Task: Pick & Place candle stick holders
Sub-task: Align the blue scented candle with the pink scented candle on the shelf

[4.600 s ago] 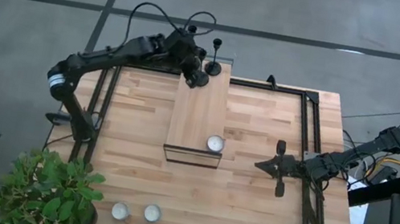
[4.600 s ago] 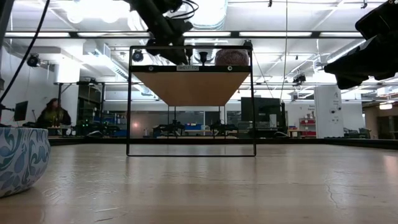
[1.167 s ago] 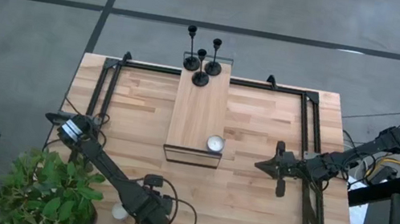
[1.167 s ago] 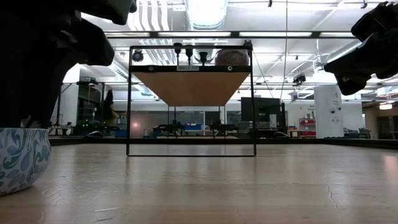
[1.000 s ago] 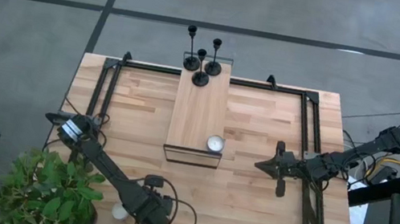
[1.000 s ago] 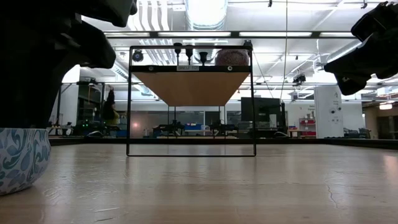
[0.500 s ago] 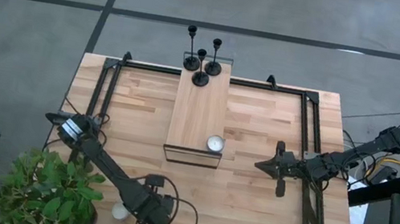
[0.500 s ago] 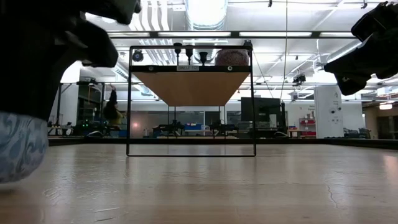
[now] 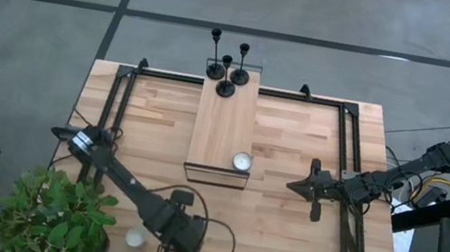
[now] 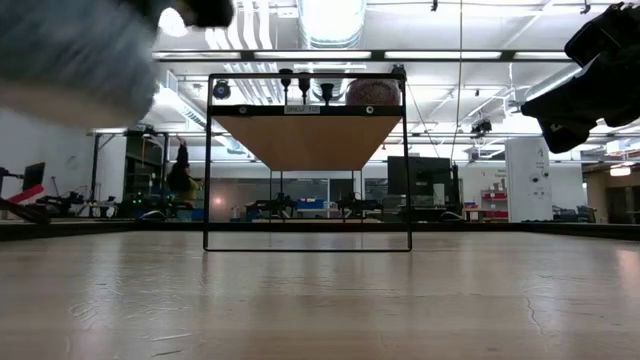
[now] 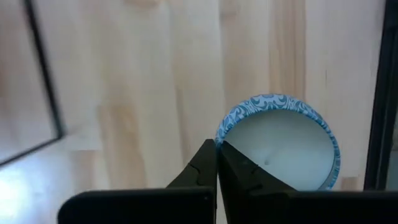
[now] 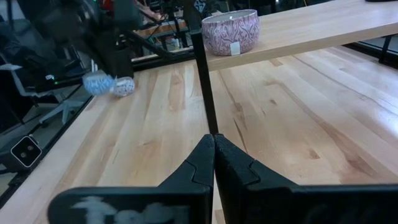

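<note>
Three black candle stick holders (image 9: 226, 73) stand by their round bases on the far end of the raised wooden shelf (image 9: 225, 126); in the low view the candle stick holders (image 10: 303, 86) show at the shelf's top. My left gripper (image 9: 170, 247) is over the table's near edge, shut on a blue-patterned candle tin (image 11: 286, 143), which also shows in the low view (image 10: 70, 55). My right gripper (image 9: 293, 186) waits shut at the table's right, touching nothing. My left gripper pinches the tin's rim (image 11: 222, 134) at one point of its wall, one finger over the white wax and one outside. The fingers come from above, pointing down. The tin hangs below them, lifted clear of the table, its open top up.
A white tealight (image 9: 134, 238) lies on the table beside the left gripper. Another patterned candle (image 9: 242, 162) sits on the shelf's near end. A potted plant (image 9: 54, 216) stands at the near left corner. Black frame rails (image 9: 119, 99) run along both table sides.
My left gripper has shut on the blue tin's rim and risen, shifting a little toward the table's right edge. The tin has been lifted from the table; in the low view it has gone from the tabletop to the picture's upper left.
</note>
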